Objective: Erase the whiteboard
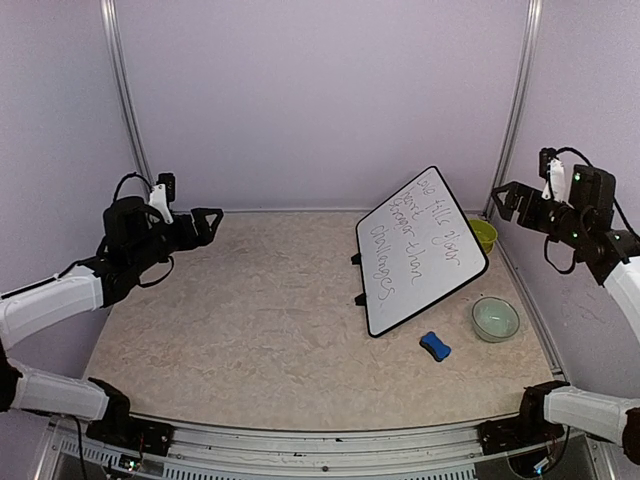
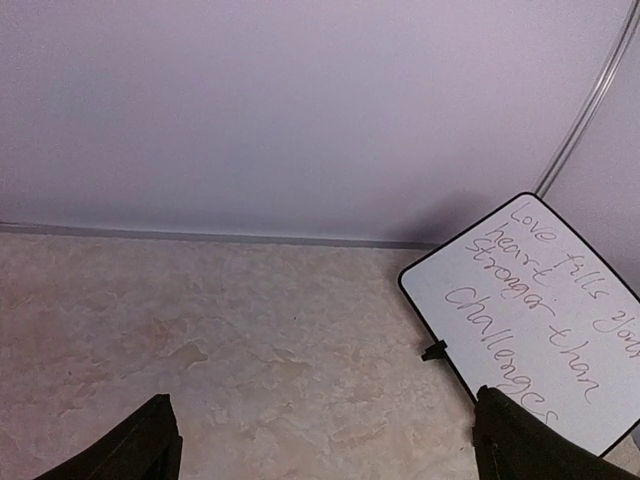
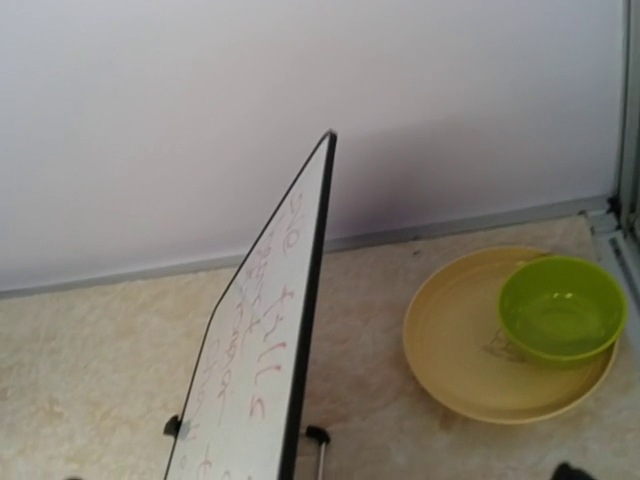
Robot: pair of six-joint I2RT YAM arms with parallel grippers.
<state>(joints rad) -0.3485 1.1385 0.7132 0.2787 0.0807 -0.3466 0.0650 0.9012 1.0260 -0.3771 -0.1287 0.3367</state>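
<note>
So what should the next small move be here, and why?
Probably move the left tool to the right, toward the whiteboard: the board bears writing, the tool hangs open and empty, and the eraser lies untouched nearer the other arm.

The whiteboard (image 3: 255, 350) stands tilted, seen nearly edge-on, with red handwriting on its face. Beside it, near the table's (image 3: 90, 380) far right corner, a green bowl (image 3: 560, 310) sits on a yellow plate (image 3: 450, 370).

The whiteboard (image 1: 422, 250) has a smooth, glossy white face in a thin black frame. The worktop (image 1: 250, 310) looks matt, marbled like stone. The green bowl (image 3: 560, 320) looks like shiny plastic.
</note>
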